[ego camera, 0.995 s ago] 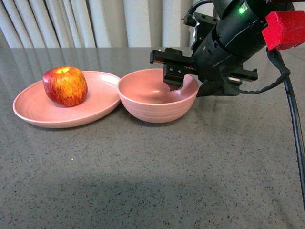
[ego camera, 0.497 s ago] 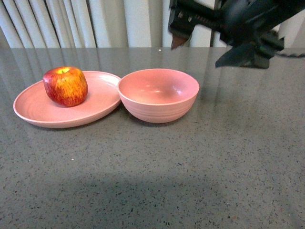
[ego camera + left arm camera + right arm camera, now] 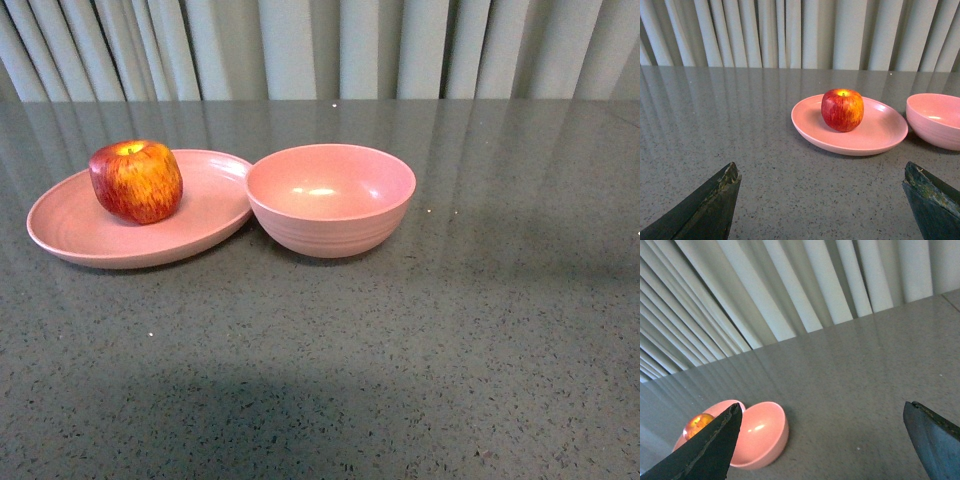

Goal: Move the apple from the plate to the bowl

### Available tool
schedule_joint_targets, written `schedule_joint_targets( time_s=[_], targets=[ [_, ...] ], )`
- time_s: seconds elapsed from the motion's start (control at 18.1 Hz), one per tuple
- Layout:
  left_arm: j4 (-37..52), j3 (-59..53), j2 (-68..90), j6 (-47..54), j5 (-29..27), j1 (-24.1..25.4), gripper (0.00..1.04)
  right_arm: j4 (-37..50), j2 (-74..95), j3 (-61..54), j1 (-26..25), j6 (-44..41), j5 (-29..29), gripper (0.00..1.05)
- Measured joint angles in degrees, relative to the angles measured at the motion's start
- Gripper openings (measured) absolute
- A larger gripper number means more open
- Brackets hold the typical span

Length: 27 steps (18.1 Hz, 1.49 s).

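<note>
The red and yellow apple (image 3: 136, 180) sits upright on the shallow pink plate (image 3: 80, 235) at the left of the table. The deep pink bowl (image 3: 331, 199) stands empty just right of the plate, touching its rim. Neither gripper shows in the front view. In the left wrist view the open left gripper (image 3: 822, 175) is low over the table, short of the plate (image 3: 875, 135), with the apple (image 3: 842, 110) and the bowl (image 3: 935, 120) beyond. The open right gripper (image 3: 822, 412) is high above the table, with the bowl (image 3: 762, 437) and the apple (image 3: 699, 424) far below.
The dark grey speckled table (image 3: 400, 350) stretches to the front and right of the dishes. Pale pleated curtains (image 3: 300, 50) hang behind the far edge of the table.
The right arm, which hung over the bowl a second ago, has risen and left the front view. The apple, plate and bowl have not moved.
</note>
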Motion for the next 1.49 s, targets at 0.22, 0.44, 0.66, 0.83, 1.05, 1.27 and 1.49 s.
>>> schedule_joint_targets(
  time_s=[0.22,0.44,0.66,0.83,1.05,1.27,1.49],
  targets=[
    [0.0,0.0,0.0,0.0,0.0,0.0,0.98,-6.2,-18.7,-10.5,-5.5,-3.5,2.3,0.95],
    [0.0,0.0,0.0,0.0,0.0,0.0,0.98,-3.1,-27.0,-20.5,-5.5,-19.8,8.1,0.50],
    [0.0,0.0,0.0,0.0,0.0,0.0,0.98,-1.6,-31.7,-26.0,-5.5,-21.6,8.1,0.04],
    [0.0,0.0,0.0,0.0,0.0,0.0,0.98,-1.8,-34.9,-29.5,-5.5,-22.2,8.1,0.02],
    [0.0,0.0,0.0,0.0,0.0,0.0,0.98,-8.7,-41.7,-31.8,-5.5,-22.3,8.1,0.02],
    [0.0,0.0,0.0,0.0,0.0,0.0,0.98,-9.6,-46.2,-32.7,-5.5,-22.3,8.2,0.02],
    [0.0,0.0,0.0,0.0,0.0,0.0,0.98,-9.7,-46.3,-32.7,-5.5,-22.4,8.2,0.02]
  ],
)
